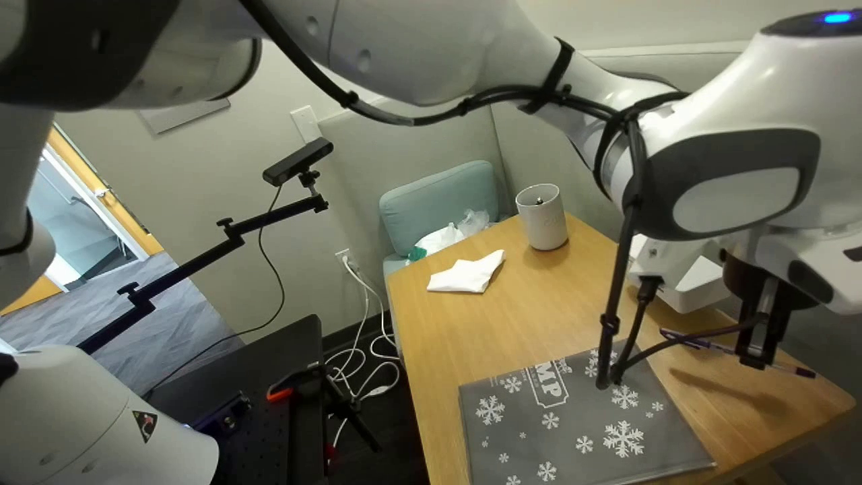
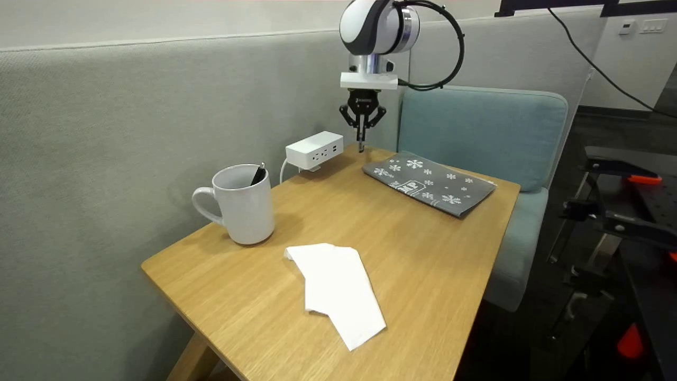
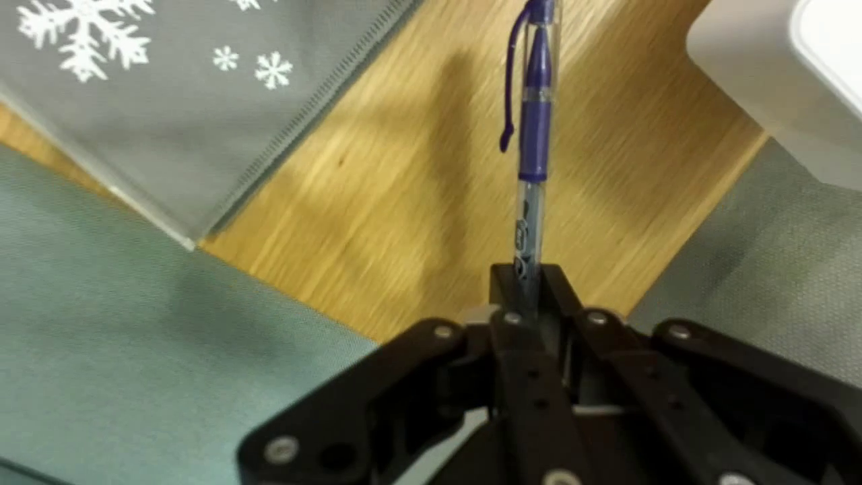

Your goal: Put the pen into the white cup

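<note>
Holding the pen [image 3: 535, 141] squeezed between the fingers [image 3: 502, 286], nearly flat, reaching up the wrist view. Probably needs tipping upright over the white cup [image 2: 246, 211], well apart, at left in an exterior view.

One gripper [image 2: 361, 138], two pens [image 3: 535, 138] and one white cup [image 2: 246, 214] appear. Also: one table [image 2: 423, 254], one napkin [image 2: 338, 288], one outlet box [image 2: 312, 150], one snowflake-printed item [image 2: 439, 181].

Your wrist view's top edge crops the slim purple-and-clear plastic pen [image 3: 534, 141]; right of it, you see only part of the white rectangular plastic box [image 3: 774, 74].
</note>
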Tool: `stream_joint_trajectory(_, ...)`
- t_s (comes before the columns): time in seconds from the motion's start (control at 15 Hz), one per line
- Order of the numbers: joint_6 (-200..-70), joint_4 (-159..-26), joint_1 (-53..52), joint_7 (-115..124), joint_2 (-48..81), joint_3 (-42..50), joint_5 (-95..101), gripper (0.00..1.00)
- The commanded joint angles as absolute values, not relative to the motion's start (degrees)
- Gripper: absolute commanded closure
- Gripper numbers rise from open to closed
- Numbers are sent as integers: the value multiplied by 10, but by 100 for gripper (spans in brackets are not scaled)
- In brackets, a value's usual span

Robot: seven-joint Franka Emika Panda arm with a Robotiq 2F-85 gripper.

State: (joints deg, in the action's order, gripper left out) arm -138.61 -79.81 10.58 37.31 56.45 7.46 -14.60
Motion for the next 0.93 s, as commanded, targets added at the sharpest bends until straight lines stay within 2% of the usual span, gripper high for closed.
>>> stream_joint_trajectory(0.0,-1337,-872,84,364,472,97,-131,97)
stream_joint_trajectory(0.33,-1288,-925,36,348,396,105,-69,97)
stream_joint_trajectory(0.87,-1322,-999,-60,274,329,77,42,97)
